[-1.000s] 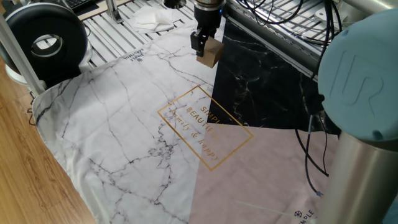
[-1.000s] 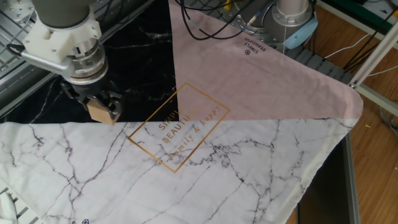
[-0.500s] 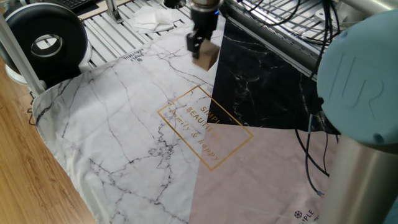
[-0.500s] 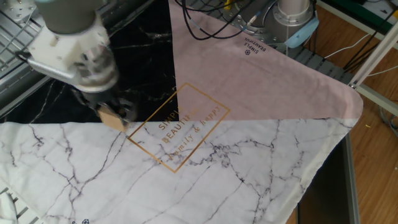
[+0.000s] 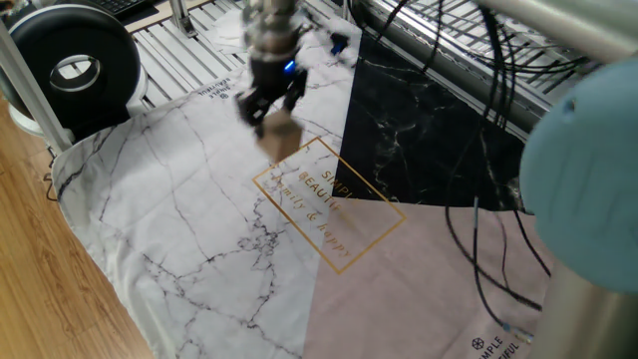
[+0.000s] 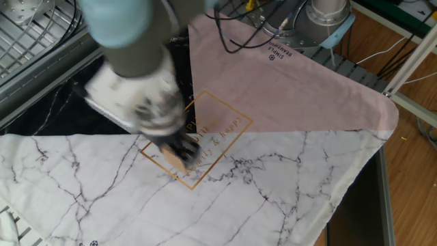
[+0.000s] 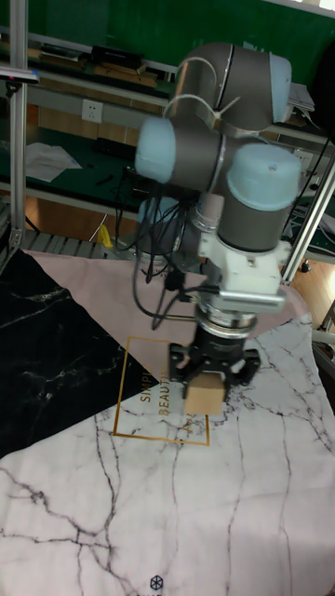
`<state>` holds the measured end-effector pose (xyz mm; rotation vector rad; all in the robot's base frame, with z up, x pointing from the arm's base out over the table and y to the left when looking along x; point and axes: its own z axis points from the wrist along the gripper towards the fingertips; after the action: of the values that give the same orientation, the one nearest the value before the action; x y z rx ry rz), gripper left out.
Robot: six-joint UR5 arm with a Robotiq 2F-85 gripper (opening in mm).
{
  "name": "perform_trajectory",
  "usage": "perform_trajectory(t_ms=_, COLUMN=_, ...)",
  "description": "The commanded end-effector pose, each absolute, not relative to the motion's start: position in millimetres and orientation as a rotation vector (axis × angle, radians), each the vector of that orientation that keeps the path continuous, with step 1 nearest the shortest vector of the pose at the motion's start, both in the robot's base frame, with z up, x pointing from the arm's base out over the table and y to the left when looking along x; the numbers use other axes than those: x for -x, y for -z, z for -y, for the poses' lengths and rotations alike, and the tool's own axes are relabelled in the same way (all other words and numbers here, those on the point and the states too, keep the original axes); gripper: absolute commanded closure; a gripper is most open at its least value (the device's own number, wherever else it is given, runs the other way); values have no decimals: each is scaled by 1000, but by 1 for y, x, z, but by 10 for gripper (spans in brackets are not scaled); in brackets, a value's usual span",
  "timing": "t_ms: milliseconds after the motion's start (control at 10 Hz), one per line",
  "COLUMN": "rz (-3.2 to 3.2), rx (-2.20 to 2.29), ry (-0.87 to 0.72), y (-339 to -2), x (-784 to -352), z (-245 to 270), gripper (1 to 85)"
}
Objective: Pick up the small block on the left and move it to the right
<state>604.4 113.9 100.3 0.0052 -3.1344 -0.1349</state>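
The small block (image 7: 207, 391) is a plain tan cube held between the fingers of my gripper (image 7: 208, 376), which is shut on it. The block hangs well above the cloth at the corner of the gold-lettered square (image 7: 149, 396). In one fixed view the gripper (image 5: 267, 108) is blurred by motion, with the block (image 5: 283, 137) under it over the white marble part. In the other fixed view the gripper (image 6: 176, 147) and block (image 6: 177, 160) are also blurred, over the gold square's lower left side.
The cloth has a white marble part (image 5: 189, 219), a black marble part (image 5: 419, 140) and a pink part (image 6: 273, 82). A black round device (image 5: 70, 65) stands at the back left. My arm's base (image 6: 324, 17) and cables lie behind the pink part.
The gripper has carried the block away from the edge of the black marble part, over the white marble, to the gold-lettered square. It stays shut on the block throughout.
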Motion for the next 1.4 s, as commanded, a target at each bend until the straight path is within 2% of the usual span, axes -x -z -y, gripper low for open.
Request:
perform_trajectory(t_ms=0, rz=3137, rx=202, ry=164, y=-72, x=-595, z=-175, gripper=847)
perform_trajectory(t_ms=200, rz=3149, rx=242, ry=128, y=-65, x=-599, z=-185, gripper=847)
perform_trajectory(t_ms=300, rz=3167, rx=272, ry=151, y=-66, x=-603, z=-194, gripper=847)
perform_trajectory(t_ms=400, rz=3166, rx=307, ry=242, y=-67, x=-604, z=-210, gripper=847)
perform_trajectory(t_ms=500, rz=3175, rx=344, ry=239, y=-63, x=-606, z=-209, gripper=847)
perform_trajectory(t_ms=700, rz=3200, rx=378, ry=144, y=-50, x=-610, z=-193, gripper=847)
perform_trajectory(t_ms=1100, rz=3175, rx=373, ry=126, y=-40, x=-604, z=-191, gripper=847)
perform_trajectory(t_ms=1200, rz=3176, rx=344, ry=122, y=-40, x=-603, z=-191, gripper=823)
perform_trajectory(t_ms=1300, rz=3187, rx=267, ry=76, y=-41, x=-603, z=-184, gripper=553)
